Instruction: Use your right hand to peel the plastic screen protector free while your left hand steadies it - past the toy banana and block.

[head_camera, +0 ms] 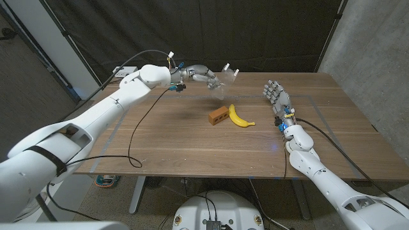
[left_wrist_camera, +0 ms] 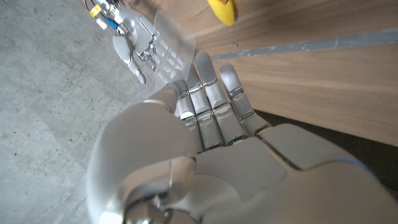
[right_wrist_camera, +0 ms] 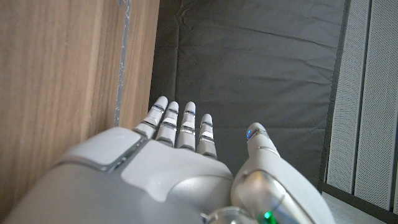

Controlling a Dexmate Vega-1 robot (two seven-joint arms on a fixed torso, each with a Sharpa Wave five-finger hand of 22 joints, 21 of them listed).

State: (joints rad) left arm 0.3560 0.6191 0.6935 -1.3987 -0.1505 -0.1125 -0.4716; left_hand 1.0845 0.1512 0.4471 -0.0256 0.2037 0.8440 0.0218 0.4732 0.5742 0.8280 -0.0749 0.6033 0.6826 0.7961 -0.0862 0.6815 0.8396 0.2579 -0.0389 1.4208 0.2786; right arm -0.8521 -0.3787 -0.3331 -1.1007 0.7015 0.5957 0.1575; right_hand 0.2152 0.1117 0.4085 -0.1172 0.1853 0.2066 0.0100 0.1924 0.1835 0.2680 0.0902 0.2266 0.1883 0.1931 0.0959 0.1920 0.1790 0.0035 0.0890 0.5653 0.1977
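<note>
Presently the left hand [head_camera: 198, 75] is holding the clear screen protector [head_camera: 223, 82] aloft beyond the toy banana [head_camera: 239, 117] and block [head_camera: 218, 115], while the right hand [head_camera: 276, 96], fingers spread and empty, is standing well apart, so peeling is not yet beginning.

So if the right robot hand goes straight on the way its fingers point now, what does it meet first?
Probably nothing on the table: the right robot hand points past the table's far edge toward the black curtain. Depth is uncertain.

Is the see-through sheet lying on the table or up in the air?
Up in the air. The left robot hand holds the sheet above the table.
</note>
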